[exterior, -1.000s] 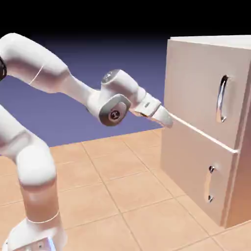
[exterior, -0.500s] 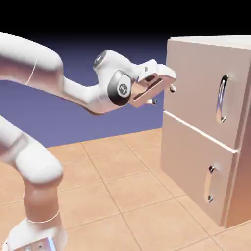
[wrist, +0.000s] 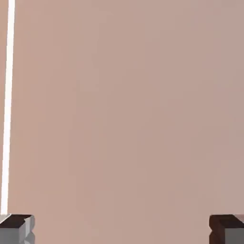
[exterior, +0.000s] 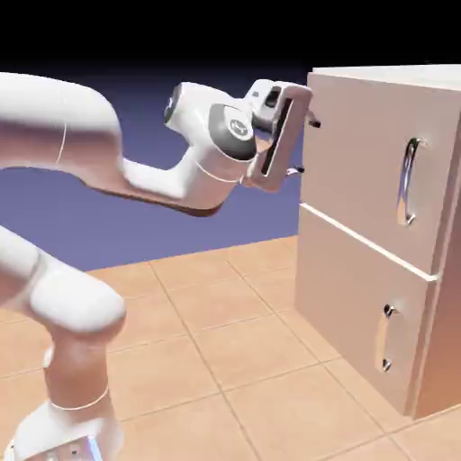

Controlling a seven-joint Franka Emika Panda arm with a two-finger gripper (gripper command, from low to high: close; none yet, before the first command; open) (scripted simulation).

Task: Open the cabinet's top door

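Note:
The pale beige cabinet (exterior: 434,297) stands at the exterior view's right. Its top door (exterior: 358,153) is the upper panel, shut, with a long curved silver handle (exterior: 410,180) near its right side. My gripper (exterior: 306,146) is open and empty, jaws one above the other, pointing at the door's upper left part, well left of the handle. Whether the fingertips touch the panel I cannot tell. In the hand view the door's flat beige surface (wrist: 133,109) fills the frame, with the gripper (wrist: 122,231) at the bottom edge and its two grey fingertips (wrist: 16,228) far apart.
Below the top door is a shorter panel (exterior: 347,306) with a small silver handle (exterior: 385,338). A tan tiled floor (exterior: 207,351) stretches in front of the cabinet. A thin pale line (wrist: 7,109) runs down the hand view's left side.
The hand has risen from the seam between the two panels to the upper panel's top left. It has rolled so its fingers stand one above the other. The jaws stayed open.

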